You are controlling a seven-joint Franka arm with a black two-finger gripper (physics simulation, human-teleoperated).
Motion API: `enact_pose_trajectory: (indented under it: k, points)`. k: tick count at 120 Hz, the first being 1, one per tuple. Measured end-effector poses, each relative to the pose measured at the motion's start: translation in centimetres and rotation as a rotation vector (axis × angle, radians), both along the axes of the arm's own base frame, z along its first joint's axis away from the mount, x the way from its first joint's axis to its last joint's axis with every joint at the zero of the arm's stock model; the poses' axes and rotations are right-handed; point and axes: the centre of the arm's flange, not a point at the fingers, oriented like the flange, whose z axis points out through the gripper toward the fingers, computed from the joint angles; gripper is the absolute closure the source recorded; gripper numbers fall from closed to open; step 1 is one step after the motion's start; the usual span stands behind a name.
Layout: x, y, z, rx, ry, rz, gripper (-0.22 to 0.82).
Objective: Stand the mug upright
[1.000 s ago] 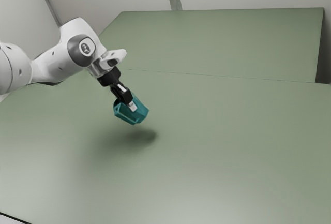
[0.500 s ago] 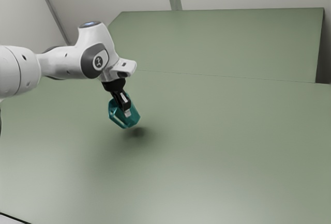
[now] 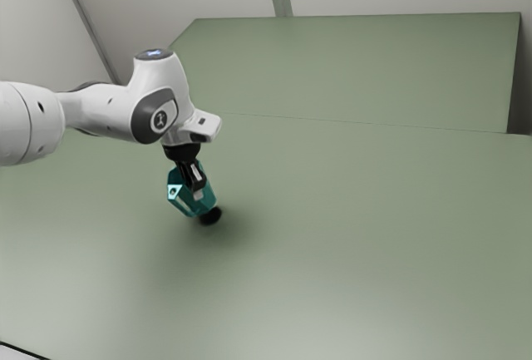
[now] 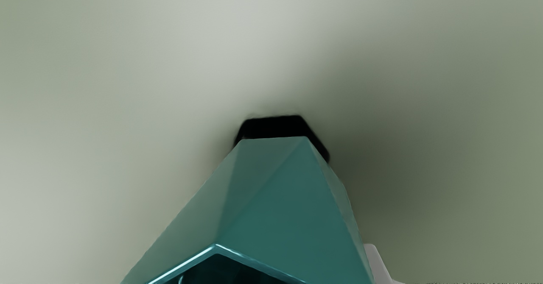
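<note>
soft light | pale glare on table (image 3: 357, 323) | mug (image 4: 271, 207) rim glinting | shadow (image 3: 211, 216) black near mug, diffuse farther out

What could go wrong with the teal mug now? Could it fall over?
Yes, it might!
1. The mug is tilted in the gripper, so if the fingers let go now, it could tip over.
2. Its bottom end is close to its dark shadow on the table, so one edge might bump down first and twist the mug.
3. The fingers hold smooth-looking, slanted sides, so the mug could slip a little if it bumps.
</note>
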Motion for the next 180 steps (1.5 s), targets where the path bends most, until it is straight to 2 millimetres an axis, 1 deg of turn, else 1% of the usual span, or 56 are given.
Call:
enact_pose_trajectory:
  k: [27,52,80,110,118,135,155,180]
  points:
    - [-0.4,0.1,-0.9,0.025,0.032,0.02,0.79]
    - [-0.4,0.1,-1.6,0.043,0.041,0.03,0.79]
    - [-0.3,-0.1,-2.9,0.053,0.058,0.041,0.79]
    - [-0.2,-0.2,-3.2,0.057,0.062,0.05,0.78]
    - [-0.2,-0.2,-3.3,0.056,0.062,0.053,0.76]
    - [-0.3,-0.2,-3.3,0.052,0.063,0.057,0.65]
    - [-0.3,-0.3,-3.3,0.051,0.064,0.058,0.55]
    - [-0.2,-0.3,-3.0,0.049,0.059,0.059,0.44]
